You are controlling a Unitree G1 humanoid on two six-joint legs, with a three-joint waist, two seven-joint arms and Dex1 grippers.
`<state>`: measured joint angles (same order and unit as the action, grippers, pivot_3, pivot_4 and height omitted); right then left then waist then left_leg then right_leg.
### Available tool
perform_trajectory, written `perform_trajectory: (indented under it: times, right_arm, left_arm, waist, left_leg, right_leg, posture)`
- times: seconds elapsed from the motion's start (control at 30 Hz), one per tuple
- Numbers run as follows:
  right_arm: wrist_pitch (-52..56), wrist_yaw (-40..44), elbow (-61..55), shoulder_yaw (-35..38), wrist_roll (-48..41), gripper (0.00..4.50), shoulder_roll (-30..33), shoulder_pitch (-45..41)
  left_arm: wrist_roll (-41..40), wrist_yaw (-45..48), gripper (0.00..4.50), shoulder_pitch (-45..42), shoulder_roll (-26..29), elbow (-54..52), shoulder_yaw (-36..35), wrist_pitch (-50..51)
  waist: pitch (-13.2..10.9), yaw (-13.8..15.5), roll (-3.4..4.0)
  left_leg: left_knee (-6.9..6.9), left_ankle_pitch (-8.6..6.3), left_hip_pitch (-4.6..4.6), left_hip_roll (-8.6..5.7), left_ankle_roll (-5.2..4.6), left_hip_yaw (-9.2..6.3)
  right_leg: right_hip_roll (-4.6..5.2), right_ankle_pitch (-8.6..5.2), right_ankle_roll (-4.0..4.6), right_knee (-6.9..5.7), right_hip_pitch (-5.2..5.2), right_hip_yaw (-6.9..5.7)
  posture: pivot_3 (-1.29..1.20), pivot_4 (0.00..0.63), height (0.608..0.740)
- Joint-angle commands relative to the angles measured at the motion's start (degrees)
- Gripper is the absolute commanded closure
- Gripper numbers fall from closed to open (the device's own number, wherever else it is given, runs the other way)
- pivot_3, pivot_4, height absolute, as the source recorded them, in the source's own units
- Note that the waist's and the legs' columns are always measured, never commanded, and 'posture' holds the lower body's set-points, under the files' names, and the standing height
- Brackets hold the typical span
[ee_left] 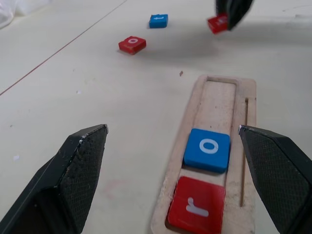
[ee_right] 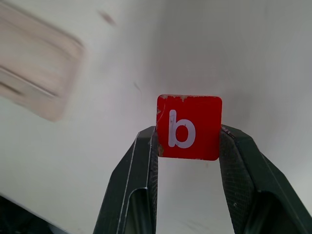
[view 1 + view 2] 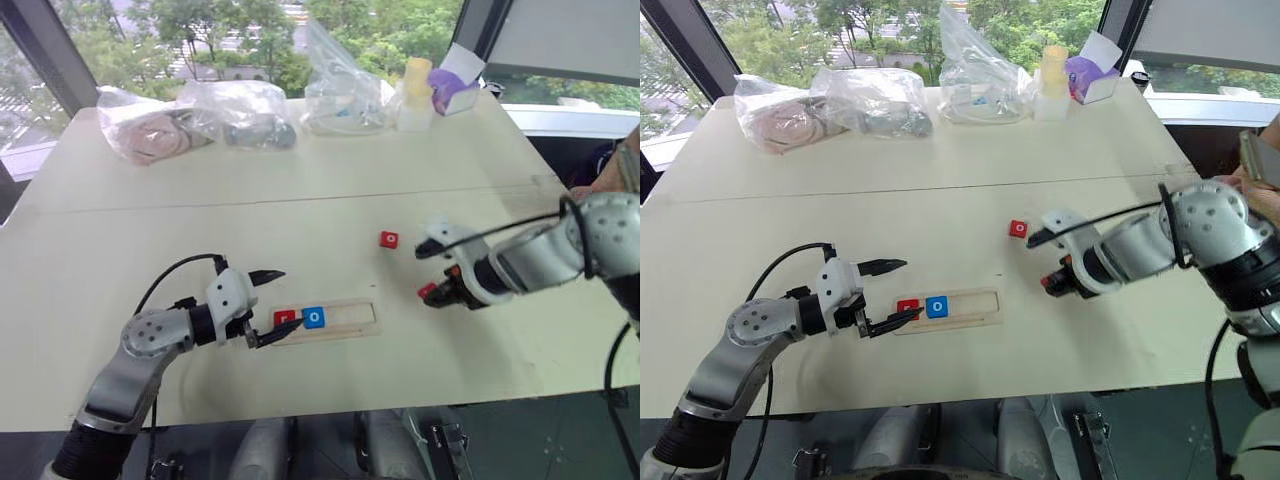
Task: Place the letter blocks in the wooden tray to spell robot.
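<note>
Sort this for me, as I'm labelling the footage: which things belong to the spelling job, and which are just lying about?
Job:
- long light-wood tray
- red square r tile and blue o tile, in it
- red b tile, in right gripper
- red o tile, blue tile, loose on table

Lying about:
- clear plastic bags
- yellow-capped bottle
- purple box

The wooden tray (image 1: 201,101) is long, thin and pale, and it lies flat on the table. A red r block (image 1: 197,204) sits at one end, with a blue o block (image 1: 207,149) right beside it — the rest is bare. A red o block (image 1: 132,44) and a blue block (image 1: 158,20) lie apart on the table. The red b block (image 2: 188,126) is pinched between two black fingers — up off the table.
</note>
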<state>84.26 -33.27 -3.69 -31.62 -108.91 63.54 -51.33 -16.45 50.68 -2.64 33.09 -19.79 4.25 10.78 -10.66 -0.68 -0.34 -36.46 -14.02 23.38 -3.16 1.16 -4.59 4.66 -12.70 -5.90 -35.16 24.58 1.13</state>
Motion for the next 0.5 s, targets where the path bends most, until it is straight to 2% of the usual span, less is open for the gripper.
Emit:
perform_trajectory:
  times: [0.03, 0.17, 0.23, 0.27, 0.4, 0.5]
  right_arm:
    - [-3.85, -3.68, -3.48, -0.64, -4.09, 3.37, 1.63, -0.02]
    - [-4.92, -4.07, -4.33, -1.65, -4.09, 3.37, 1.80, 0.11]
    - [-5.11, -4.34, -4.19, -1.69, -4.09, 2.33, 1.64, -0.38]
    - [-5.10, -4.33, -4.27, -1.67, -4.09, 2.01, 1.69, -0.61]
    - [-3.04, -2.62, -4.47, -1.18, -4.09, 0.07, 2.67, -3.39]
    - [0.15, 0.91, -5.66, 0.68, -0.90, 0.07, 3.21, -6.11]
  left_arm:
    - [-0.40, -0.27, 0.00, 0.30, -0.28, -1.67, 0.38, -0.68]
    - [-0.49, -1.10, 0.00, 0.88, -0.28, -2.55, 0.46, -0.12]
    - [-0.53, -1.52, 0.00, 1.18, -0.25, -2.87, 0.40, 0.09]
    - [-0.53, -1.68, 0.00, 1.34, -0.21, -3.06, 0.40, 0.14]
    - [-0.73, -2.04, 0.00, 1.90, -0.03, -3.59, 0.21, 0.34]
    - [-0.89, -2.20, 0.00, 1.85, 0.07, -3.62, 0.11, 0.47]
  waist:
    - [0.00, -0.07, 0.00]
    - [0.00, -0.04, 0.00]
    - [0.00, -0.01, 0.00]
    - [0.00, 0.00, 0.00]
    - [0.00, 0.03, 0.00]
    - [-0.01, 0.07, 0.01]
  left_leg:
    - [-0.03, 0.00, 0.00, 0.00, 0.00, 0.00]
    - [-0.09, 0.00, 0.00, 0.03, -0.01, -0.01]
    - [-0.11, 0.00, 0.00, 0.03, -0.01, -0.01]
    - [-0.11, 0.00, 0.00, 0.03, -0.01, -0.01]
    - [-0.11, -0.01, 0.01, 0.03, -0.01, -0.01]
    - [-0.12, -0.01, 0.01, 0.03, -0.01, -0.02]
  right_leg:
    - [0.00, -0.02, 0.03, 0.00, 0.00, 0.01]
    - [-0.06, -0.03, 0.06, -0.01, -0.01, 0.01]
    - [-0.06, -0.03, 0.06, -0.01, -0.01, 0.02]
    - [-0.06, -0.03, 0.06, -0.01, -0.01, 0.02]
    - [-0.05, -0.04, 0.06, 0.00, -0.02, 0.02]
    - [-0.05, -0.04, 0.07, -0.01, -0.01, 0.01]
  posture:
    - [0.00, 0.150, 0.740]
    - [0.00, 0.150, 0.740]
    - [0.00, 0.150, 0.740]
    - [0.00, 0.150, 0.740]
    - [0.00, 0.150, 0.740]
    - [0.00, 0.150, 0.740]
